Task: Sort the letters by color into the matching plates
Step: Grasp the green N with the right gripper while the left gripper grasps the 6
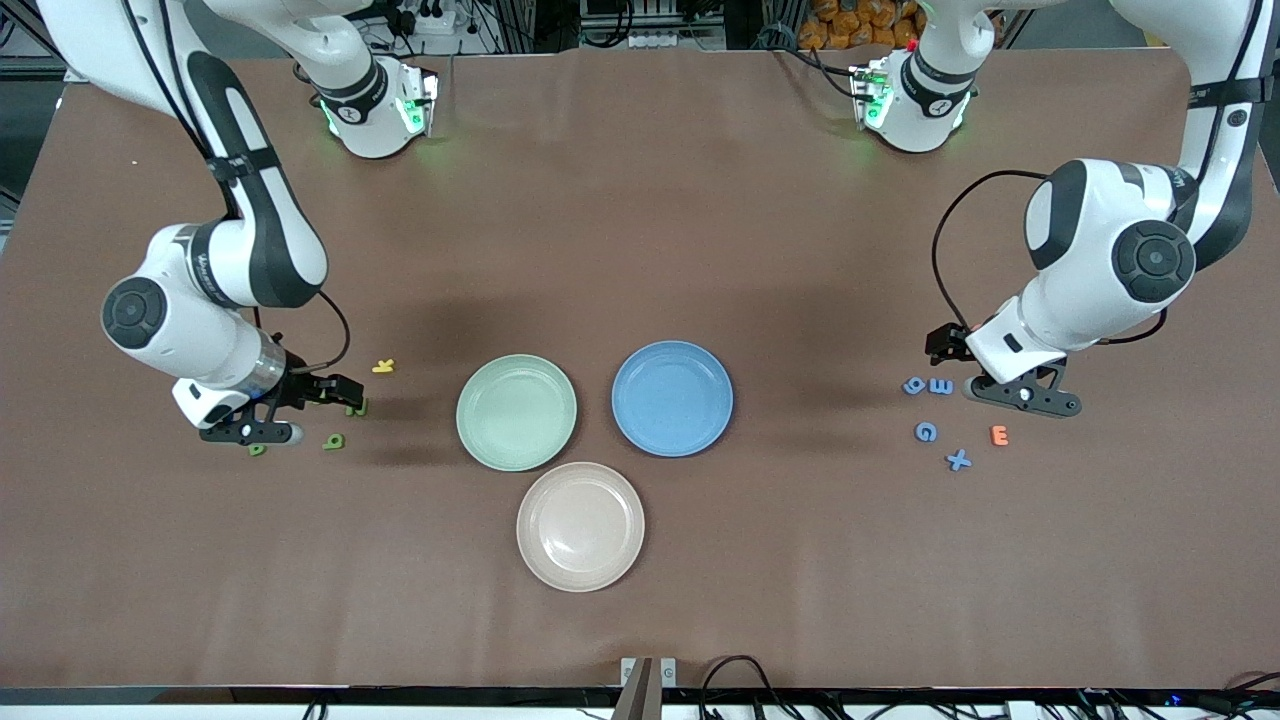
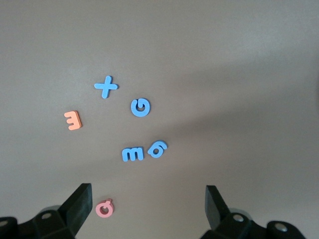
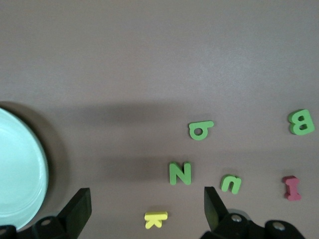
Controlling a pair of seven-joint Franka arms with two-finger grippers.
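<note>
The left tool (image 1: 1022, 392) hangs with fingers spread wide and holding nothing, over the surface (image 1: 640, 200) toward the left arm's end, well apart from the blue plate (image 1: 672, 398). Below it lie four blue letters (image 2: 133, 154), an orange letter (image 2: 73, 120) and a pink letter (image 2: 104, 208), the pink one nearest the open fingers. The right tool (image 1: 250, 432) is likewise wide open and empty, over the right arm's end of the surface, near the green plate (image 1: 516, 412). Four green letters (image 3: 180, 173), a yellow letter (image 3: 156, 219) and a dark red letter (image 3: 291, 187) lie beneath it; the yellow one sits between its fingers in the right wrist view. The beige-pink plate (image 1: 580, 526) lies nearer the front camera than the blue plate. All three plates hold nothing.
</note>
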